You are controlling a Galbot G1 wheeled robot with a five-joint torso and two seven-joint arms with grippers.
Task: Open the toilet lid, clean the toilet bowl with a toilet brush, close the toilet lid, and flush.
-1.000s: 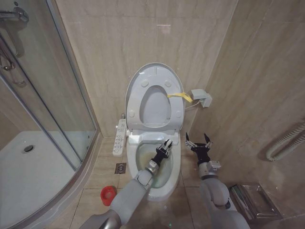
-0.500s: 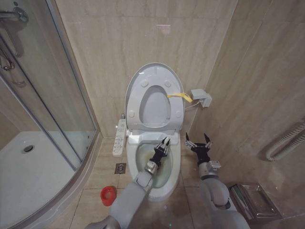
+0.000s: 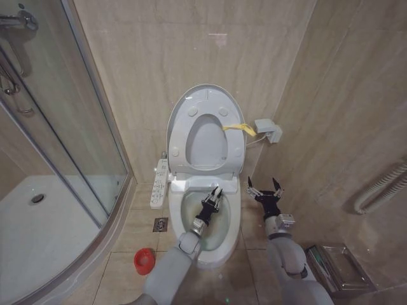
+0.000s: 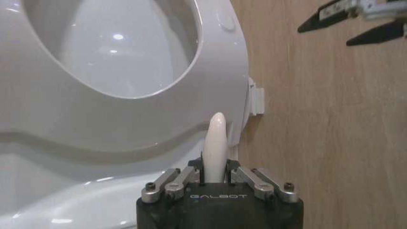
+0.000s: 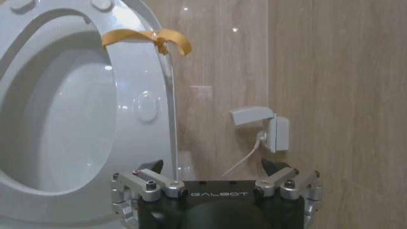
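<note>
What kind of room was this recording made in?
A small tiled bathroom: a toilet bowl with its toilet lid raised, a glass shower enclosure beside it, and a floor drain.

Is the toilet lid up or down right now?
Up. The toilet lid stands against the wall, with the seat ring raised too.

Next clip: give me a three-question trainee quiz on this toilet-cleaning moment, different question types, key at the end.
1. True or false: the toilet lid is shut.
2. Which hand holds the toilet brush: A left, B right?
3. Fill in: the left hand is above the toilet ____.

Key: 1 false, the lid stands raised against the wall. 2 A; the right hand is open beside the toilet, holding nothing. 3 bowl.
</note>
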